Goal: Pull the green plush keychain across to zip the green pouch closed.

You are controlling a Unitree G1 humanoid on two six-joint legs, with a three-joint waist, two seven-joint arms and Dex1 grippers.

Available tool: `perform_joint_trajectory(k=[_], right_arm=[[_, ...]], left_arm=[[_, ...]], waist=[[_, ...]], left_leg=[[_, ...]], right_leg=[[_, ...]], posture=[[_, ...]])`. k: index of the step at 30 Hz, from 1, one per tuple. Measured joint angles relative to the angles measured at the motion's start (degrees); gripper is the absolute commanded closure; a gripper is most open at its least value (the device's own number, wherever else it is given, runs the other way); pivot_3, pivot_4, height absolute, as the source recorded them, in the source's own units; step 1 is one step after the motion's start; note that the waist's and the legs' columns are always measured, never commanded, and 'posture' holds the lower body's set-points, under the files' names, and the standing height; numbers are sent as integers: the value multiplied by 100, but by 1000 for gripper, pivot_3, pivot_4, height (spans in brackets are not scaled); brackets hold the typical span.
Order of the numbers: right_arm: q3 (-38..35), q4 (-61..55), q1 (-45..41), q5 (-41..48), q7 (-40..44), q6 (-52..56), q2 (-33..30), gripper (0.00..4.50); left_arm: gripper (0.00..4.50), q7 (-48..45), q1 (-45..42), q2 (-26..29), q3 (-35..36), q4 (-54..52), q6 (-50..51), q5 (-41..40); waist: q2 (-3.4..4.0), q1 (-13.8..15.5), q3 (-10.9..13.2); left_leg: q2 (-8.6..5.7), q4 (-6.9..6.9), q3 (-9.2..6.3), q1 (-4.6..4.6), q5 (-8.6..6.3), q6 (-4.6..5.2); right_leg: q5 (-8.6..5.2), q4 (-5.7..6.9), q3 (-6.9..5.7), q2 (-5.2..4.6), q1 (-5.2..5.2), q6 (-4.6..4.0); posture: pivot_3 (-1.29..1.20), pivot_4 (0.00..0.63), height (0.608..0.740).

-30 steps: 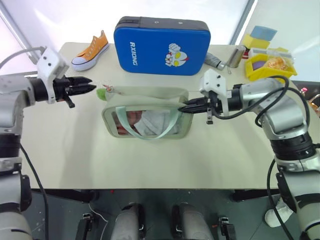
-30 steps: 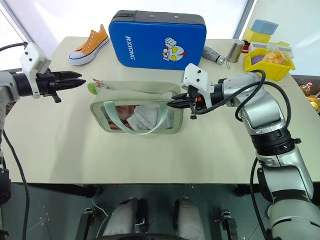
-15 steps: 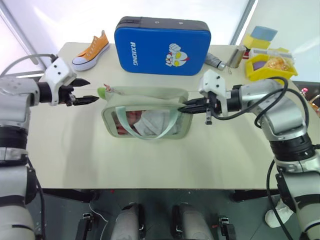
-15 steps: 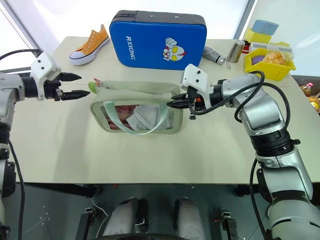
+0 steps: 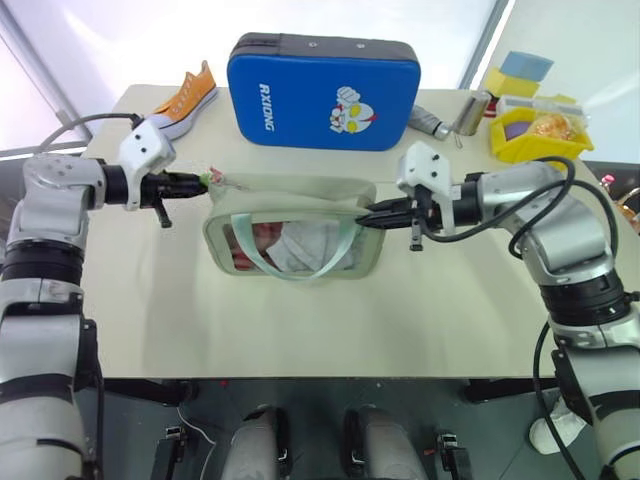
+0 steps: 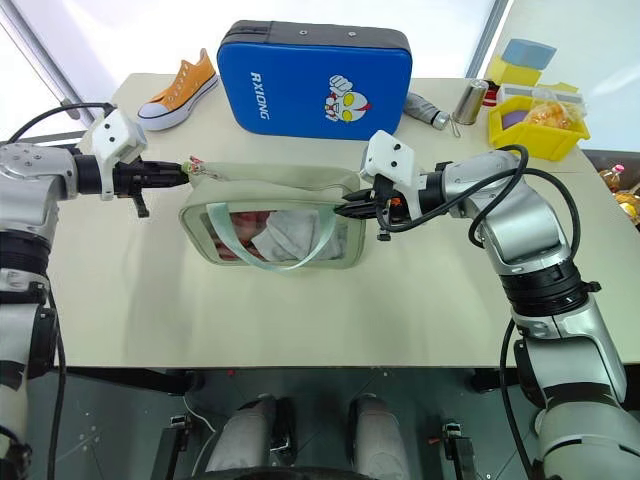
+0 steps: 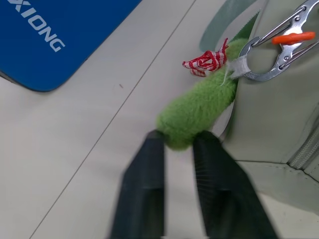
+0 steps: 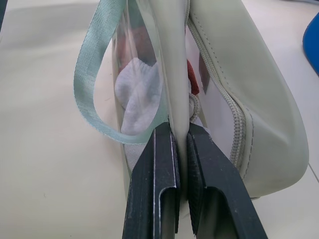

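The green pouch (image 5: 290, 187) lies in the middle of the table, its clear window and mint strap (image 5: 250, 245) facing me and its zipper (image 8: 234, 107) open. At the pouch's left end, the green plush keychain (image 7: 199, 107) hangs from a metal clasp (image 7: 271, 57). My left gripper (image 7: 179, 142) is shut on the plush's tip; it reaches in level from the left (image 5: 198, 182). My right gripper (image 8: 178, 133) is shut on the pouch's right edge (image 5: 364, 213), pinching the fabric seam between its fingers.
A blue hard case (image 5: 322, 92) stands behind the pouch. An orange shoe (image 5: 183, 98) sits at the back left. At the back right are a metal cylinder (image 5: 468, 112) and a yellow bin (image 5: 540, 130). Bare table (image 5: 300, 330) lies in front of the pouch.
My left gripper moved right to the pouch's left end, opened wider on the way, then shut on the plush keychain. The right gripper kept its hold and did not move.
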Motion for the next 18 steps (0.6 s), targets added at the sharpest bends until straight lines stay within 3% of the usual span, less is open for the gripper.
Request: perform_joint_trajectory(k=[6,11,18], right_arm=[[0,2,-1,-4,-23,-24,1,4500],[1,78,-2,-25,-23,-113,-2,4500],[9,349,-72,-96,-29,-325,61,4500]], left_arm=[[4463,14,-10,140,28,-183,130,-4],[4463,-172,113,797,316,-1185,654,-178],[4463,124,165,533,451,-2701,1473,-530]], waist=[[-1,-8,1],[-1,-9,1],[-3,20,-1]], left_leg=[[0,0,-1,-2,0,0],[0,0,-1,-8,0,0],[-2,6,-7,-4,-1,1]], right_leg=[[0,0,0,0,-1,0],[0,0,0,-1,-7,0],[0,-1,-1,-1,6,0]], posture=[[0,150,740],[0,150,740],[0,150,740]])
